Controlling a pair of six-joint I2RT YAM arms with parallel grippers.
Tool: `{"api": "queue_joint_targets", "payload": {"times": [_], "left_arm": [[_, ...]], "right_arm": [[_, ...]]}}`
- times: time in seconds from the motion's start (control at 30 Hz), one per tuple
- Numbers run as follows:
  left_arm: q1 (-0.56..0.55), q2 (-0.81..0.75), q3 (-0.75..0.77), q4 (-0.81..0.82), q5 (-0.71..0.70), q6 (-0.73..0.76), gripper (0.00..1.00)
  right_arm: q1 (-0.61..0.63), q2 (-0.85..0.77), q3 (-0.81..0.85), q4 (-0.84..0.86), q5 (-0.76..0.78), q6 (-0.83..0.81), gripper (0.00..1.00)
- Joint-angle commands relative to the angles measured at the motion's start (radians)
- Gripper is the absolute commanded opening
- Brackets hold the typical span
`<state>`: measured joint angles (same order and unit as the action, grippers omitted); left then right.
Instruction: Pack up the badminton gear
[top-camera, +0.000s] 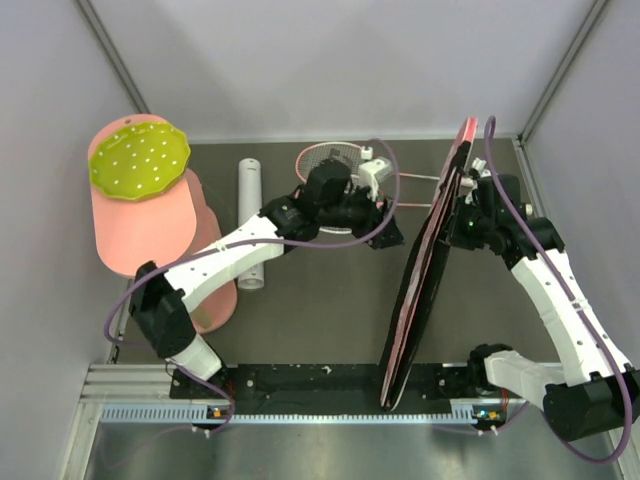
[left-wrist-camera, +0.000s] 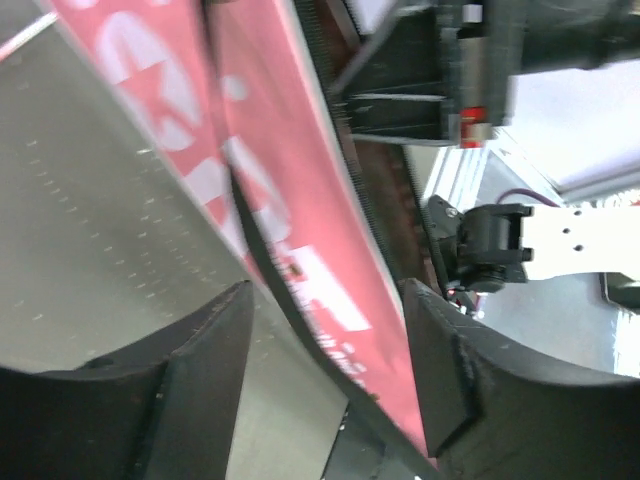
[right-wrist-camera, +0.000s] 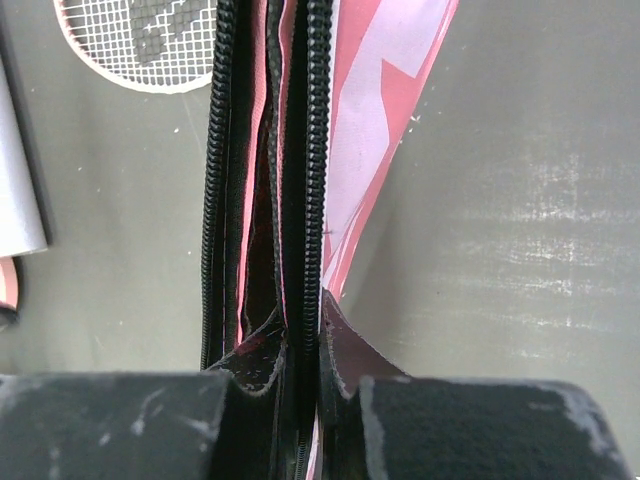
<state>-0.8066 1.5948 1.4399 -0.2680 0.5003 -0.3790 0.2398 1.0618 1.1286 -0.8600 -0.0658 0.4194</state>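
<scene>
At the far left of the table (top-camera: 320, 310) stands a big pink cylinder (top-camera: 165, 245) with a yellow-green dotted disc (top-camera: 140, 160) on top of it. Just to its right a white tube (top-camera: 250, 205) lies flat, pointing away from the arms. Further right, near the back wall, a pink-framed racket (top-camera: 330, 160) lies with its strung head on the table, partly hidden under the left arm's wrist. The left gripper (top-camera: 388, 232) reaches across toward the middle; its wrist view shows the jaws apart, with the pink side of the bag showing between the two dark fingers (left-wrist-camera: 200, 360), and whether either finger touches the fabric cannot be told. The pink bag (top-camera: 425, 280), marked with white lettering, stands on edge right of centre, running from the back of the table down to the near rail. On its right side the right gripper (right-wrist-camera: 300, 330) has its jaws pressed together on the bag's black zipped edge, near the bag's upper end.
</scene>
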Motion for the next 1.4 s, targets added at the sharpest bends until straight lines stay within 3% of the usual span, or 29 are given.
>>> {"api": "queue_joint_targets", "payload": {"times": [0.0, 0.2, 0.3, 0.73, 0.8, 0.83, 0.87, 0.9, 1.2, 1.37], "left_arm": [[-0.121, 0.04, 0.095, 0.052, -0.067, 0.054, 0.68], [-0.152, 0.166, 0.209, -0.022, -0.228, 0.068, 0.64], [-0.154, 0.204, 0.24, -0.02, -0.232, 0.065, 0.61], [-0.149, 0.283, 0.335, -0.151, -0.445, 0.132, 0.51], [-0.14, 0.292, 0.364, -0.206, -0.467, 0.132, 0.36], [-0.134, 0.289, 0.366, -0.218, -0.467, 0.131, 0.26], [-0.122, 0.274, 0.357, -0.235, -0.477, 0.129, 0.08], [-0.117, 0.26, 0.346, -0.243, -0.485, 0.127, 0.01], [-0.049, 0.058, 0.189, -0.335, -0.579, 0.032, 0.0], [0.05, -0.086, 0.009, -0.229, -0.467, -0.11, 0.0]], "right_arm": [[0.007, -0.017, 0.056, 0.065, -0.089, 0.009, 0.0], [0.009, -0.031, 0.054, 0.082, -0.14, 0.024, 0.0], [0.007, -0.042, 0.054, 0.088, -0.15, 0.024, 0.0], [0.026, 0.007, 0.053, 0.141, -0.313, -0.022, 0.0], [0.052, 0.033, 0.06, 0.141, -0.321, -0.037, 0.0], [0.061, 0.041, 0.063, 0.145, -0.321, -0.053, 0.0], [0.081, 0.052, 0.068, 0.148, -0.319, -0.062, 0.0], [0.088, 0.07, 0.08, 0.148, -0.313, -0.07, 0.0], [0.231, 0.325, 0.265, 0.205, -0.241, -0.156, 0.0], [0.276, 0.518, 0.417, 0.272, -0.293, -0.113, 0.0]]}}
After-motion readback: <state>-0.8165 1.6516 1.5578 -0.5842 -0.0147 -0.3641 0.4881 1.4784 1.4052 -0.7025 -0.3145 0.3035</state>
